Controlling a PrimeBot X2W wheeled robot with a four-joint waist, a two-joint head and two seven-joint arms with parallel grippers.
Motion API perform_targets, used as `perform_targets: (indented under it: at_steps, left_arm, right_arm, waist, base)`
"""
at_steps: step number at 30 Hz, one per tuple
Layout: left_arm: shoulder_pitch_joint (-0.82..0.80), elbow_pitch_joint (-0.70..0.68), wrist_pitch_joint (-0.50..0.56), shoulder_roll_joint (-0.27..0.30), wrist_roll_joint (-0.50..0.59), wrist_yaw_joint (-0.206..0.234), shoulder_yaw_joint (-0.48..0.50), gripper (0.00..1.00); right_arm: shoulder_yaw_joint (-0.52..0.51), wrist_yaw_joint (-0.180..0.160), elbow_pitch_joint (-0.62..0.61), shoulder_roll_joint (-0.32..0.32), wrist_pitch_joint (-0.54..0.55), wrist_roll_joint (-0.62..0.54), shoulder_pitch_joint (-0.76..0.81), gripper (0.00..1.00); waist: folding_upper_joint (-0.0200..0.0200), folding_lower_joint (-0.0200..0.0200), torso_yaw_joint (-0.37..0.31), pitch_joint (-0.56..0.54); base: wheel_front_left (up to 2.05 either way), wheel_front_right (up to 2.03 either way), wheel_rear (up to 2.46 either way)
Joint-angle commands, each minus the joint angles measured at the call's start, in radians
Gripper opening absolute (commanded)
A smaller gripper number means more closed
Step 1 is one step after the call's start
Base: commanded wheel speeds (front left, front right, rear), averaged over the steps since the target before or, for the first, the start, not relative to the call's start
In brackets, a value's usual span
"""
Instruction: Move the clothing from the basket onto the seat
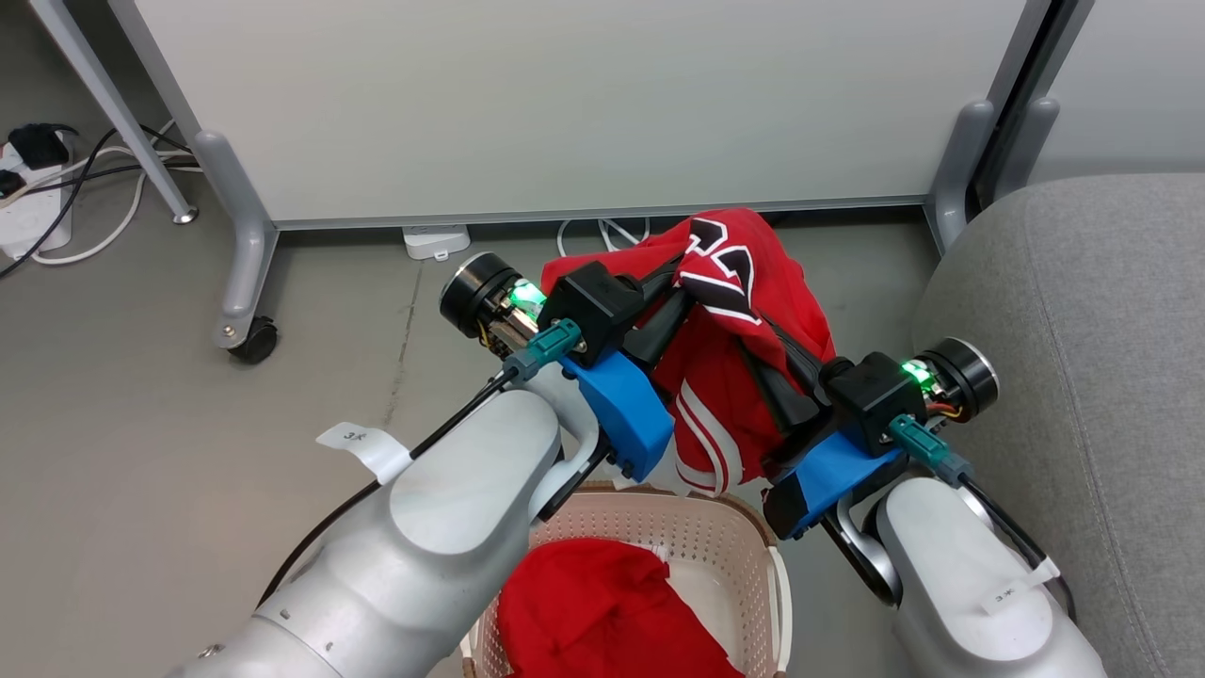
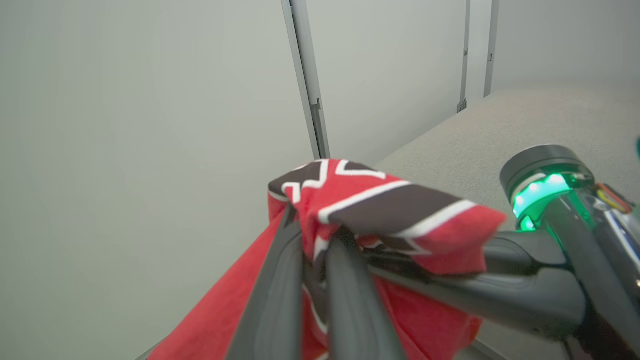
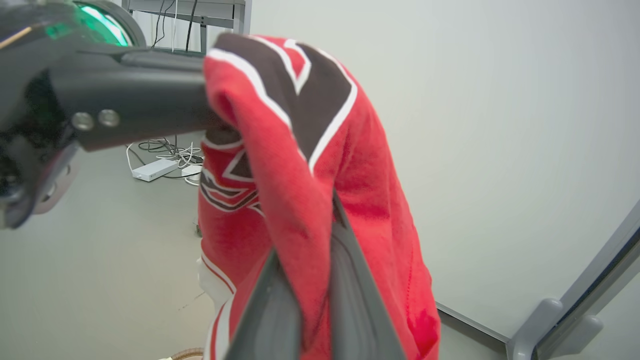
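Two grippers share one garment. Head view: the left gripper (image 1: pixel 682 275) and right gripper (image 1: pixel 758 347) both pinch the lettered red garment (image 1: pixel 725 386), which hangs above the basket (image 1: pixel 730 556). The plain red garment (image 1: pixel 602 612) lies inside the basket, and the seat (image 1: pixel 1083 330) stands to its right. Left wrist view: the fingers (image 2: pixel 280 300) clamp red fabric. Right wrist view: fabric is squeezed between its fingers (image 3: pixel 350 300) too.

In basket (image 1: pixel 744 527): lower garment (image 1: pixel 593 612). Above basket, between left gripper (image 2: pixel 315 240) and right gripper (image 3: pixel 305 250): upper garment (image 1: pixel 744 311). Right of basket: seat (image 1: pixel 1083 330). Behind: partition panel (image 1: pixel 565 104). Far left, on floor (image 1: pixel 141 424): cables (image 1: pixel 94 188).
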Motion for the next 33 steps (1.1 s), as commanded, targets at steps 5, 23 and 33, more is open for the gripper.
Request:
perform_targets:
  at_steps: [5,23,33]
  left_arm:
    - [-0.01,0.005,-0.005,-0.001,-0.001,0.0,0.001,0.0]
    - [0.001,0.019,-0.004,-0.003,0.004,0.0,-0.001,1.0]
    - [0.021,0.014,-0.004,0.001,0.019,0.0,0.003,1.0]
  right_arm:
    - [-0.008,0.0,-0.01,0.002,-0.001,0.009,0.009,0.0]
    - [-0.029,0.0,-0.015,0.006,-0.001,0.04,0.004,0.0]
    - [-0.087,0.0,-0.029,0.005,-0.001,0.06,0.008,0.0]
  waist:
    - [0.0,0.0,0.002,0.002]
    - [0.0,0.0,0.005,0.012]
    - [0.0,0.0,0.005,0.019]
  base:
    - [0.0,0.0,0.0]
    - [0.0,0.0,0.0]
    - [0.0,0.0,0.0]
